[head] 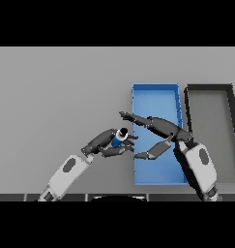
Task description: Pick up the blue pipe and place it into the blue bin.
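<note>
Grey table, no readable labels or writing anywhere. Left hand has fingers curled round the blue pipe, just outside the blue bin's left wall. Right hand hangs over the bin, fingers straight, holding nothing. Dark bin sits beside the blue one's right edge — wide bare tabletop to the left.
</note>
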`<state>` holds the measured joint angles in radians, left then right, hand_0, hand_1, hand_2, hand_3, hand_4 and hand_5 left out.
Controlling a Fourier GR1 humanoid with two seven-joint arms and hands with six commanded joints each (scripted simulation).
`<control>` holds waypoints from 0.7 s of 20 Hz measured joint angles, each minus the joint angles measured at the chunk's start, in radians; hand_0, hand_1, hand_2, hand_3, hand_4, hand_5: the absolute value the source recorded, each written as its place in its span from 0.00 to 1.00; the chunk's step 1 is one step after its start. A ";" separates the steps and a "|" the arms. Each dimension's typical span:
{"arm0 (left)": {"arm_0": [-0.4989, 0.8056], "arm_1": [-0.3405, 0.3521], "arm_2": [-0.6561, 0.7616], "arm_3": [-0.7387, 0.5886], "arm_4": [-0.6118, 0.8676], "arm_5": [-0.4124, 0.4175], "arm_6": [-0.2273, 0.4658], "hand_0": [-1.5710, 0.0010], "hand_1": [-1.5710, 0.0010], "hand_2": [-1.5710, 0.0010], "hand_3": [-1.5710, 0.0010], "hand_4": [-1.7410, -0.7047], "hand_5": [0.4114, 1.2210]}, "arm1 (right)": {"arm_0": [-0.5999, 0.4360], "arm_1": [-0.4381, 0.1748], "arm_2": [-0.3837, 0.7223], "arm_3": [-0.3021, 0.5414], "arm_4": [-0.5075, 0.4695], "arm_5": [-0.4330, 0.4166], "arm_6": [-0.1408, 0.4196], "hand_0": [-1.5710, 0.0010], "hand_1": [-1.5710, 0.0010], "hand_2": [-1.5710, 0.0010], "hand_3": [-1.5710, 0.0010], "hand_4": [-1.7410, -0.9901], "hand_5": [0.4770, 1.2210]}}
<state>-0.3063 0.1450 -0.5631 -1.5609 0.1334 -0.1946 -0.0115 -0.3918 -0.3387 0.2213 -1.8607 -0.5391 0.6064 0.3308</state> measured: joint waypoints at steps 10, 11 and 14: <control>-0.006 -0.008 0.027 0.009 -0.027 -0.060 -0.018 0.00 0.00 0.00 0.01 0.26 1.00 | -0.175 0.137 0.096 0.132 0.059 0.030 0.067 1.00 1.00 0.99 1.00 0.71 0.03; -0.003 -0.009 0.032 0.026 -0.030 -0.063 -0.013 0.00 0.00 0.00 0.01 0.21 1.00 | -0.194 0.148 0.100 0.154 0.056 0.034 0.088 0.99 0.98 0.96 0.98 0.67 0.02; -0.004 -0.004 0.033 0.017 -0.063 -0.052 0.013 0.00 0.03 0.00 0.29 0.11 1.00 | -0.215 0.166 0.117 0.171 0.074 0.061 0.079 0.70 0.69 0.69 0.67 0.50 0.00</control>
<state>-0.3098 0.1413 -0.5301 -1.5444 0.0706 -0.2467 0.0011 -0.6071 -0.1722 0.3378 -1.6896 -0.4651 0.6677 0.4100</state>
